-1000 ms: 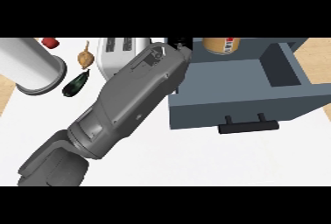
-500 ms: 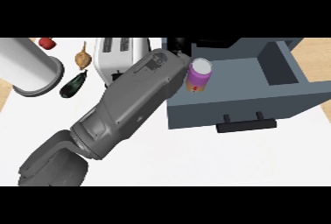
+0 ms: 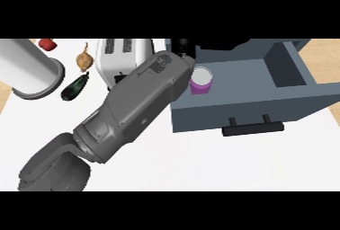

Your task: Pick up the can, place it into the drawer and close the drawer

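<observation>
The can (image 3: pixel 201 81), purple with a white top, stands upright inside the open grey-blue drawer (image 3: pixel 266 108), against its left wall. My left forearm crosses from the lower left up to the drawer's back left corner, and its wrist lies right beside the can. Only black bits of my left hand (image 3: pixel 181 45) show past the wrist, along the drawer's back edge; the forearm hides the rest. The drawer's dark handle (image 3: pixel 252 130) faces me. My right hand does not show.
A white toaster (image 3: pixel 123 51) stands left of the drawer, partly under my forearm. Farther left are a large white cylinder (image 3: pixel 26 72), a dark green vegetable (image 3: pixel 74 87), a tan bulb (image 3: pixel 84 61) and a small red item (image 3: pixel 46 43).
A second ago the can was up by the hand at the drawer's back. It has since come down into the drawer's left part, and over the last half second it sank lower.
</observation>
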Controlling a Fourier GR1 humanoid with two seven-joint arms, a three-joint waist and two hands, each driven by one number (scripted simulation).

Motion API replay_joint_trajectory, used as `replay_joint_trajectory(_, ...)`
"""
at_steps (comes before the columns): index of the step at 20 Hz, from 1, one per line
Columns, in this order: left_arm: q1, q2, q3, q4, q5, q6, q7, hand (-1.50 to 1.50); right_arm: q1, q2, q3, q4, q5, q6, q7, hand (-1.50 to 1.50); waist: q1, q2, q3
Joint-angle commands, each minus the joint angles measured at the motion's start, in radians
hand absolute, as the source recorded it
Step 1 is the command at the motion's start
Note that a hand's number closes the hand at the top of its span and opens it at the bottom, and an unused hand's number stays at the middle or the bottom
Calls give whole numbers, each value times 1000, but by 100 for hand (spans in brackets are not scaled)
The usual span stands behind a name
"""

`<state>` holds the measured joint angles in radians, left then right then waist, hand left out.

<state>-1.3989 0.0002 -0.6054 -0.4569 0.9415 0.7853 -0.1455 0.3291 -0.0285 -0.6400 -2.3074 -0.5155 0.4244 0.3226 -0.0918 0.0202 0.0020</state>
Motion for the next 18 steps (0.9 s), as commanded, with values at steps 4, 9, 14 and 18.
replay_joint_trajectory(4, 30, 0, -13, -15, 52, 17, -84, -150, -43, -25, -13, -58, 129, 40, -97, -150, -6, 3, 0)
replay_joint_trajectory(9, 35, 0, -12, -59, 88, 23, -140, -150, -101, -88, 16, -92, 231, 78, -142, -150, 10, 3, -1)
replay_joint_trajectory(14, 31, 0, -13, -49, 97, -3, -166, -150, -164, -89, 80, -122, 392, 79, -197, -150, 38, -2, -1)
replay_joint_trajectory(18, -12, 0, 9, -24, 104, -23, -171, -150, -235, -98, 174, -102, 598, 64, -208, -150, 60, -2, -2)
